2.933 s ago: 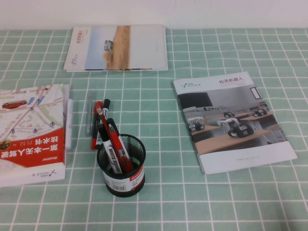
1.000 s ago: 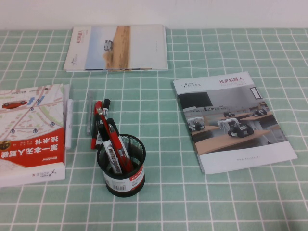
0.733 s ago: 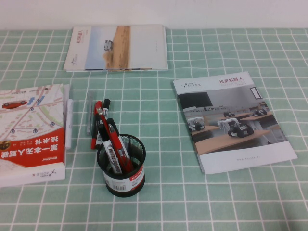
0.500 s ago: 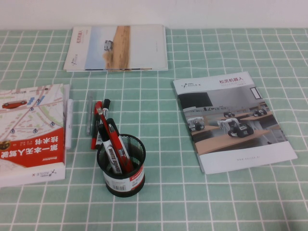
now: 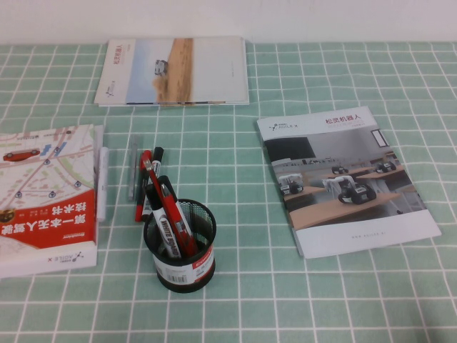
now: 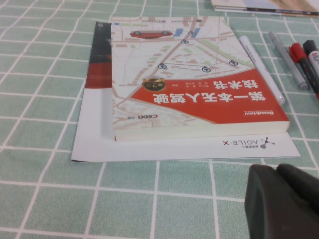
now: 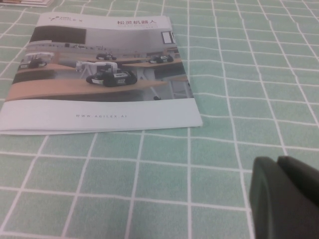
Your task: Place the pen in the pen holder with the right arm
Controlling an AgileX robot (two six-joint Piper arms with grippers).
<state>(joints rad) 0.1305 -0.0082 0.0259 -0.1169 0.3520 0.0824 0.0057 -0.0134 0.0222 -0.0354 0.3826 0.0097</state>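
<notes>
Since our right gripper (image 7: 286, 199) sits low over the desk (image 5: 321, 300) beside the brochure (image 7: 104, 74) with jaws shut and empty, the pen (image 5: 153, 175), lying lengthwise behind the pen holder (image 5: 182, 246), is far off leftward. Our left gripper (image 6: 284, 201), also shut, is nearer.

The book (image 6: 194, 89) cover reads "CSDN" and "Broadview". The sheet (image 6: 199, 147) under it reads "AGILEX". The brochure (image 7: 102, 74) shows "松灵机器人" and "WWW.AGILEX.AI".
</notes>
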